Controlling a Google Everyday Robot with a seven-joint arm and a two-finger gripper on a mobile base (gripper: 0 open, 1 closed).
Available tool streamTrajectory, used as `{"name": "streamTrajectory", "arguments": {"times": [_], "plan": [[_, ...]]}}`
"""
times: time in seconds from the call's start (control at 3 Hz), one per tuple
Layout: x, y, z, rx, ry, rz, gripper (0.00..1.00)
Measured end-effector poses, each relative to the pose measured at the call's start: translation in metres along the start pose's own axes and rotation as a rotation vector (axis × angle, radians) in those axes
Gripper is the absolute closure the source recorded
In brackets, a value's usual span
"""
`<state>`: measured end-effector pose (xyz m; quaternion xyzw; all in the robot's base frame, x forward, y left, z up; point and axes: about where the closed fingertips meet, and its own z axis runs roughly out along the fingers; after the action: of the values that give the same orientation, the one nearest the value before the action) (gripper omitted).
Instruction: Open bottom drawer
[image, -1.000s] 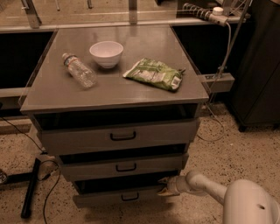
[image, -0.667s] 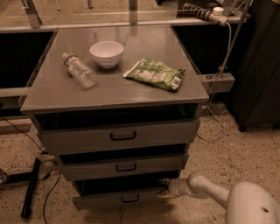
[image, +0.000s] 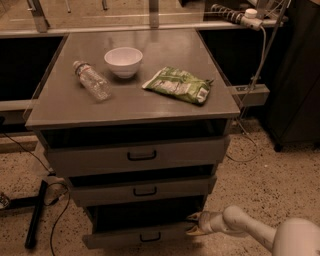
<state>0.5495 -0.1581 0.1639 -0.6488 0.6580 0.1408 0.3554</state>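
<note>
gripper — apparently at right edge of bottom drawer

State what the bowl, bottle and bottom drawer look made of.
The bowl: smooth white, probably ceramic. The bottle: clear plastic, see-through wall. The bottom drawer: matte grey, likely painted metal, black bar handle. The gripper sits at its right end.

dim amber light, pale gripper lower right

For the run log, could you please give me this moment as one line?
bottom drawer: partly pulled out | gripper: low near floor, at drawer front's right end | cabinet top: untouched
</note>
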Motion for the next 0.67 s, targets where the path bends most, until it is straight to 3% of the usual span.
{"name": "streamTrajectory", "arguments": {"times": [0.33,0.67], "plan": [[0.0048,0.0239,-0.0146,0.006,-0.001,0.011,1.0],[0.0009,0.0242,-0.0176,0.006,-0.001,0.011,1.0]]}}
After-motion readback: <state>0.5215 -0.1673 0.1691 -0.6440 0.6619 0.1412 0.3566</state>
